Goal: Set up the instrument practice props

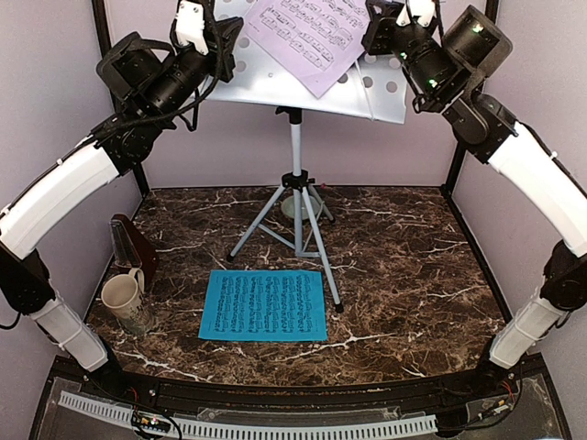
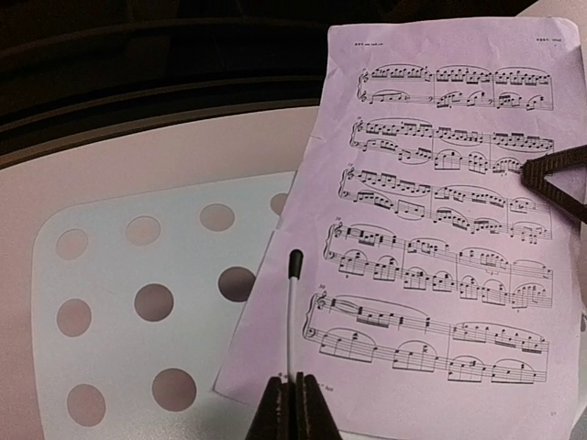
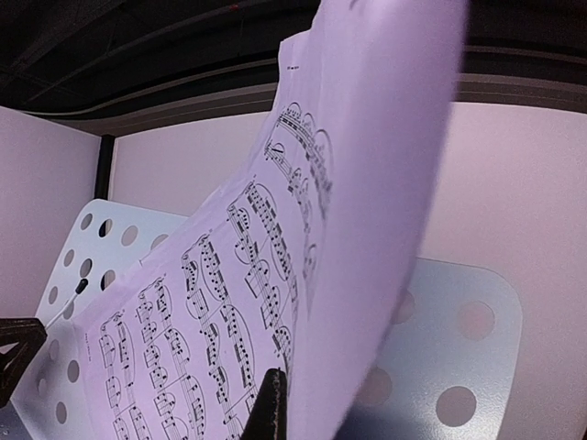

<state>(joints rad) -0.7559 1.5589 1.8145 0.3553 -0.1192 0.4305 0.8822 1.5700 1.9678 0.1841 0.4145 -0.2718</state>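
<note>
Evidently the lilac sheet (image 1: 307, 35) is being seated on the music stand's perforated grey tray (image 1: 378, 103). The right gripper (image 3: 271, 403) pinches the thin, floppy paper at its edge, so it bows upward, while the left gripper (image 2: 293, 408), jaws pressed together, holds the tray's slim white wire arm (image 2: 292, 312) over the sheet's left margin. Next, I judge, the paper needs flattening against the smooth metal and pinning there; the blue sheet (image 1: 264, 304) lies flat on the marbled table (image 1: 404, 266).

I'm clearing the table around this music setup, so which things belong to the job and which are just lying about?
Job: stand, lilac sheet, blue sheet, metronome.
Lying about: mug, bowl.
</note>
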